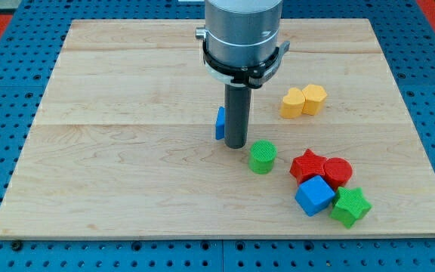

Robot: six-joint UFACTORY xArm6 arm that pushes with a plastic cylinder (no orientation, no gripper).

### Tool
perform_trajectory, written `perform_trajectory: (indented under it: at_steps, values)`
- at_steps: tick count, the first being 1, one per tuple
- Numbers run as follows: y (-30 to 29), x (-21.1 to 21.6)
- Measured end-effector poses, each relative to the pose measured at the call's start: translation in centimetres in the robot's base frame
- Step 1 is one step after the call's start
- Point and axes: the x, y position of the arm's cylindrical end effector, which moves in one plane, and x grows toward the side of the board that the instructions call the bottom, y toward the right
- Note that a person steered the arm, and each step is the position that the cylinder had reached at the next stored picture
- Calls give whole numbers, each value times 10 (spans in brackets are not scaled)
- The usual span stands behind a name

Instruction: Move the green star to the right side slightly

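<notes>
Green star: found near the table's bottom right corner, touching the blue cube, so it is likely nudged from its left.
Red star: pressed against the red round block, just to its left.
My tip: set down mid-table, between a partly hidden blue block and the green round block, well apart from the green star.
Arm: held straight up.
Fingers: none are had; nothing is gripped.

Green cylinder; blue block (half hidden, perhaps triangular).
</notes>
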Motion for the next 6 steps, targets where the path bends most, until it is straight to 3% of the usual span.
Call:
perform_trajectory:
  at_steps: [4, 6]
  values:
    - [3, 135]
    - [23, 134]
